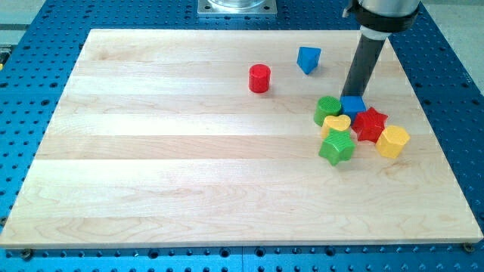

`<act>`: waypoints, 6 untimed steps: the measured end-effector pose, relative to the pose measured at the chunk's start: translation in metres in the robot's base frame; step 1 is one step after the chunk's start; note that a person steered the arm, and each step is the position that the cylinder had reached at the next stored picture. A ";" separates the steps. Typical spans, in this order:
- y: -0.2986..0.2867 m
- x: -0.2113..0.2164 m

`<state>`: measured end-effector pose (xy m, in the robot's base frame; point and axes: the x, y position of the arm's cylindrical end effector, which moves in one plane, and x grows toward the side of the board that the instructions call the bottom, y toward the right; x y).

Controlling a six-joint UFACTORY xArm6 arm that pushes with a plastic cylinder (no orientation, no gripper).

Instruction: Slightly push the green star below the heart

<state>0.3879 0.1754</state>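
The green star [336,146] lies at the view's right, directly below and touching the yellow heart [337,123]. A green cylinder [327,109] sits above-left of the heart. A blue cube [352,106] sits above-right of the heart, and a red star [370,124] lies to the heart's right. My tip [349,96] is at the top edge of the blue cube, above the cluster, about 65 pixels above the green star. The rod slants up to the view's top right.
A yellow hexagon block [392,141] lies right of the red star. A red cylinder [259,78] and a blue triangular block [308,59] stand apart toward the view's top. The wooden board [189,151] ends near the cluster at the right edge.
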 end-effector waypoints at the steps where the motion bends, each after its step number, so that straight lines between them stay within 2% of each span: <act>1: -0.094 -0.018; 2: -0.150 0.065; 3: -0.089 0.131; 5: -0.037 0.097; 6: -0.049 0.100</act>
